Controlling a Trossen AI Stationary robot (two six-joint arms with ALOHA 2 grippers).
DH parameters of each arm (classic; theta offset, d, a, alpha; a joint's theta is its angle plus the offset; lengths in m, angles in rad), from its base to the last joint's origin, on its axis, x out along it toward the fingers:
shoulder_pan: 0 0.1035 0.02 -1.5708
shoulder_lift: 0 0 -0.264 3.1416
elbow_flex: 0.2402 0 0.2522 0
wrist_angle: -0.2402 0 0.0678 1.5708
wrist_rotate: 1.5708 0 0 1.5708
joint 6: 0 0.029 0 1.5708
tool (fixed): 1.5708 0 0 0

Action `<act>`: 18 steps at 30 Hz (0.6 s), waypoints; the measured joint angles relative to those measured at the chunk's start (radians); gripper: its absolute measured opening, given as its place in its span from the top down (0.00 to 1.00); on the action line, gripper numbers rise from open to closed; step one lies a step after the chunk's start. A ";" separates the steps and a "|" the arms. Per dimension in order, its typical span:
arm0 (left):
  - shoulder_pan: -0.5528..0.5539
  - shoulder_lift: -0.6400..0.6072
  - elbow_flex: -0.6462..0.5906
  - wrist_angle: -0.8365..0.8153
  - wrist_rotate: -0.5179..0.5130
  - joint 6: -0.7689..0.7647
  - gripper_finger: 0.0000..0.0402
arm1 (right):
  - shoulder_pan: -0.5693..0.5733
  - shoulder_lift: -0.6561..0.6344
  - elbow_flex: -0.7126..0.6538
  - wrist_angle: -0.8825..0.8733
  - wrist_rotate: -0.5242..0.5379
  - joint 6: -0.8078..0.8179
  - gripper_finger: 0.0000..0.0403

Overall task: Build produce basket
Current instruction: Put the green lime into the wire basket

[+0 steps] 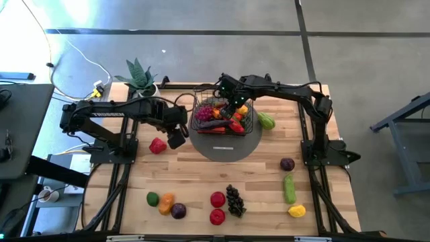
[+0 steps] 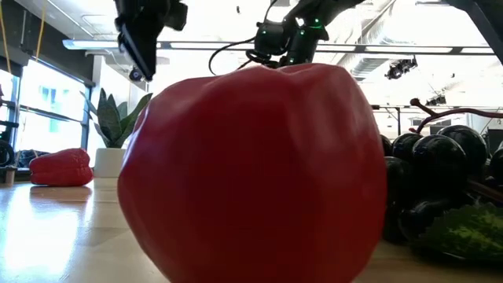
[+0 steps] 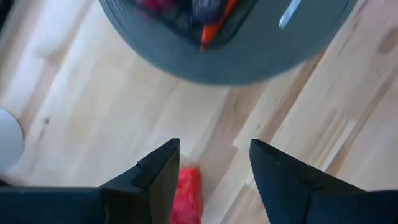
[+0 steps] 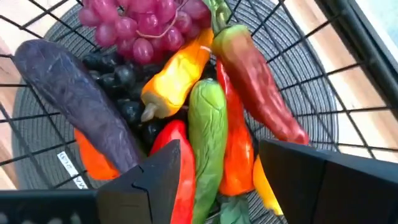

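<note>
Filling the low view, a red apple (image 2: 251, 169) waits while we are lowering our open, empty left gripper (image 3: 214, 168) to one side of the red pepper (image 1: 158, 145); our right gripper (image 4: 221, 177), open and empty, is hovering over the basket (image 1: 201, 104).

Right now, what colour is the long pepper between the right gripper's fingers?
Green; the long pepper shows best in the right wrist view, inside the basket.

Rough tally from overhead: one wire basket (image 1: 222, 113) was seen sitting on one grey disc (image 1: 224, 143), and one potted plant (image 1: 139, 76) was spotted at the bench's far edge. Eleven loose pieces of produce were counted on the bench (image 1: 201, 176): three red, two purple, three green, one orange, one yellow, plus one dark grape bunch (image 1: 234, 200). What's piled in the basket couldn't be counted exactly. Two arms were seen.
</note>
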 joint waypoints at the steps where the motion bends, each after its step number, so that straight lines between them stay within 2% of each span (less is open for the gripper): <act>1: 0.000 -0.003 -0.012 -0.001 0.004 0.000 0.54 | 0.005 -0.001 0.000 -0.007 0.000 0.012 0.51; 11: -0.004 -0.033 -0.076 -0.031 0.049 -0.008 0.54 | 0.068 -0.028 0.000 -0.018 0.006 0.162 0.51; 18: -0.038 -0.071 -0.146 -0.072 0.127 -0.096 0.54 | 0.095 -0.064 0.000 -0.045 0.063 0.193 0.51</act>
